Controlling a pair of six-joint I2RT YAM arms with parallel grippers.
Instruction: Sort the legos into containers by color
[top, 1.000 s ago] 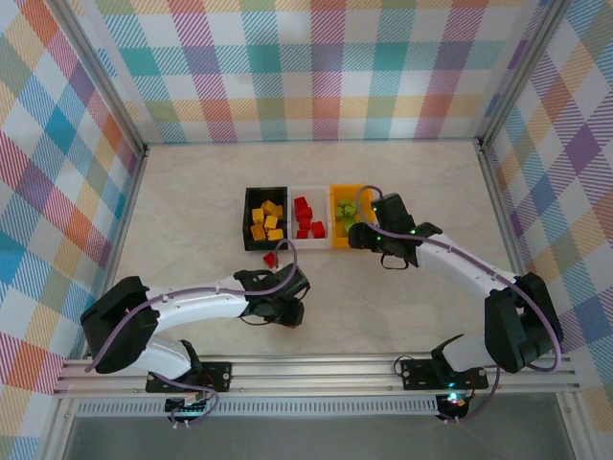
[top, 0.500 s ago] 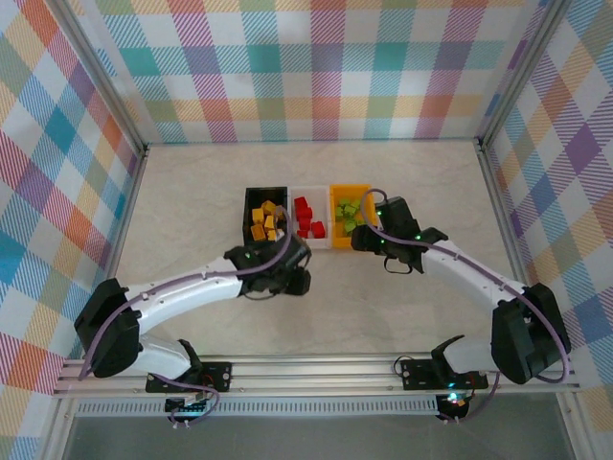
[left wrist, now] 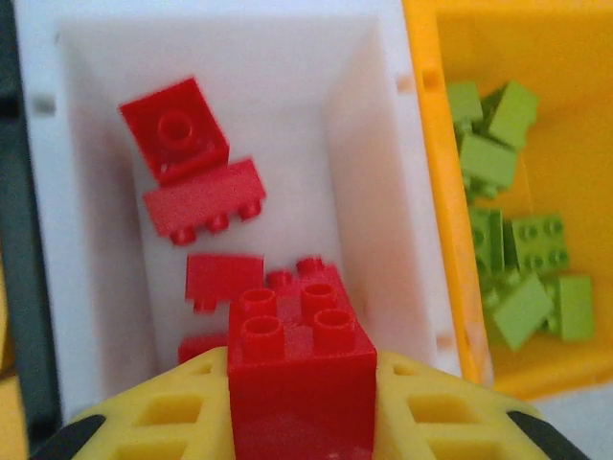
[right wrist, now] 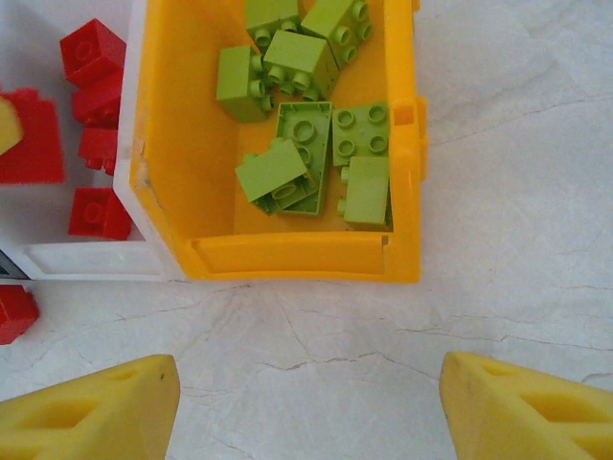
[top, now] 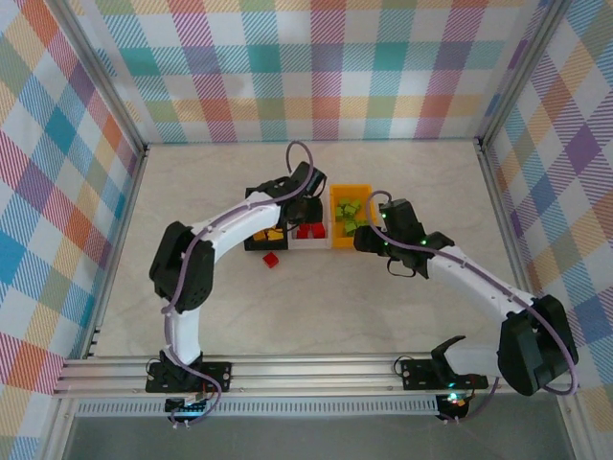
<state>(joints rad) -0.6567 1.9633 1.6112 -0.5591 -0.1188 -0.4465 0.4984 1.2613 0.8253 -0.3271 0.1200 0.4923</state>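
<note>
Confirm that the left gripper (left wrist: 302,407) is clamped on a red brick (left wrist: 302,355), studs toward the wrist camera, and holds it directly above the white bin (left wrist: 388,163). Other red bricks (left wrist: 192,182) already lie in that bin, so it is the correct destination for this colour. The held brick sits between the bin's two long walls, near the middle of their length; judge this position suitable for release, since a straight drop should land inside. Watch the side nearest the orange bin (right wrist: 287,257): the two bins touch, and a sideways drift could put red among the green bricks (right wrist: 287,163). The right gripper (right wrist: 306,412) is spread wide and carries nothing; it hovers over the bare table (top: 383,316) just in front of the orange bin, well clear of the left arm's working space. One loose red brick (top: 271,259) lies on the table just in front of the black bin (top: 257,245); treat it as the likely next pick.
</note>
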